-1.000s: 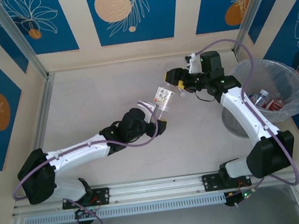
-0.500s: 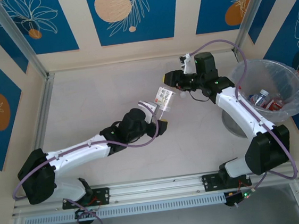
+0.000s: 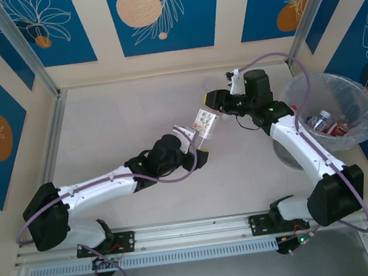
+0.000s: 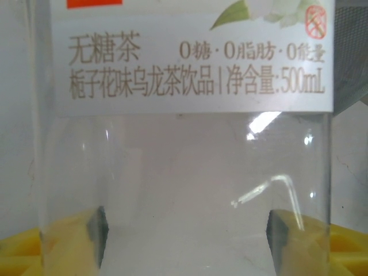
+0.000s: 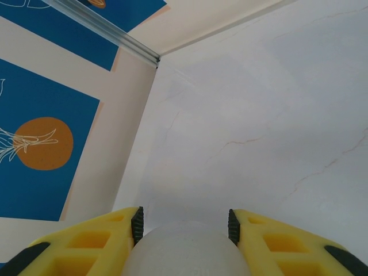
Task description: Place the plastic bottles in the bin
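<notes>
Yellow fingers [image 4: 17,252] of the left gripper [image 4: 185,233] clamp a clear bottle [image 4: 184,172] low on its body, one dark pad pressed against each side, with the white printed label [image 4: 190,52] just beyond the fingertips. At the bottle's far end, the right gripper [image 5: 184,225] has its own yellow fingers [image 5: 86,244] closed on the white cap [image 5: 184,256], which sits snug between the two pads and touches both. From above, the bottle hangs slanted in the air over the pale table [image 3: 117,132], bridged between the two grippers, so this looks like a handover in progress. The bin [image 3: 358,93], lined with crinkled clear plastic and already holding several bottles [image 3: 327,123], stands well apart from both sets of fingers, out past the right arm's elbow. To do this step well, the right fingers should be firmly seated on the cap before the left ones part. The left fingers should then open wide and draw straight back along the bottle's axis, so the smooth plastic is not twisted loose.
</notes>
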Robot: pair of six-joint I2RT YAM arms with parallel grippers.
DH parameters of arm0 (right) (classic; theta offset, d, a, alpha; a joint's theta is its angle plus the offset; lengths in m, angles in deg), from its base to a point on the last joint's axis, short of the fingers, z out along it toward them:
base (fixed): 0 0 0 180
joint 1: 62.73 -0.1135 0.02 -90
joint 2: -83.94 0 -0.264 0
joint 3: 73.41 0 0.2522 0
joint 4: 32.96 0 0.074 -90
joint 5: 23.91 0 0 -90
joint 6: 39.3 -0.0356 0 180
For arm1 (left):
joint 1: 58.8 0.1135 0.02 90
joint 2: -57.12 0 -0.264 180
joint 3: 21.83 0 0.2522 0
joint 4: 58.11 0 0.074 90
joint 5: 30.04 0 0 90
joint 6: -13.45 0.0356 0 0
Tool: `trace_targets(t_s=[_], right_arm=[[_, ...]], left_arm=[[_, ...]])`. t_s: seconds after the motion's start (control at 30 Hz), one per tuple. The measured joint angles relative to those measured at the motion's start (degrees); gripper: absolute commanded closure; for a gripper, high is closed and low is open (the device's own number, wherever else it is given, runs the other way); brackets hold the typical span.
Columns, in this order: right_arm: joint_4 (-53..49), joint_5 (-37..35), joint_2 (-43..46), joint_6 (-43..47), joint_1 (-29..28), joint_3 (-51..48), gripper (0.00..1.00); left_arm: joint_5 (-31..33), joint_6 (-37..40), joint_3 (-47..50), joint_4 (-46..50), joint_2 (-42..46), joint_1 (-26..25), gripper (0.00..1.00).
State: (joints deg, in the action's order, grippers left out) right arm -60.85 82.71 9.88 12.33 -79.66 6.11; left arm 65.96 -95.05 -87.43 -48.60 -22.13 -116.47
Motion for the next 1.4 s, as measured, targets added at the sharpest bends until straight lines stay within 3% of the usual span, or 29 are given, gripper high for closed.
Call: trace_targets(t_s=[0.17, 0.47, 0.7, 1.0, 1.4], right_arm=[[-0.68, -1.46, 1.9, 2.14, -0.33, 0.0, 1.0], [-3.5, -6.54, 6.95, 5.68, 0.5, 0.0, 1.0], [-5.11, -11.04, 11.19, 7.98, 1.4, -0.02, 1.0], [-7.45, -16.31, 16.85, 13.73, 1.97, 0.0, 1.0], [-10.78, -22.91, 20.59, 20.59, 2.34, 4.0, 1.0]], left_arm=[[0.44, -1.09, -0.63, 0.17, -0.04, 0.0, 0.01], [3.72, -2.67, 0.13, -1.07, 0.2, 0.02, 0.01], [8.94, -4.85, 6.91, -5.51, 4.59, 0.61, 0.01], [17.86, -14.01, 10.51, -6.27, 5.46, 5.66, 0.01], [20.04, -21.62, 8.94, -7.13, -1.64, 8.81, 0.01]])
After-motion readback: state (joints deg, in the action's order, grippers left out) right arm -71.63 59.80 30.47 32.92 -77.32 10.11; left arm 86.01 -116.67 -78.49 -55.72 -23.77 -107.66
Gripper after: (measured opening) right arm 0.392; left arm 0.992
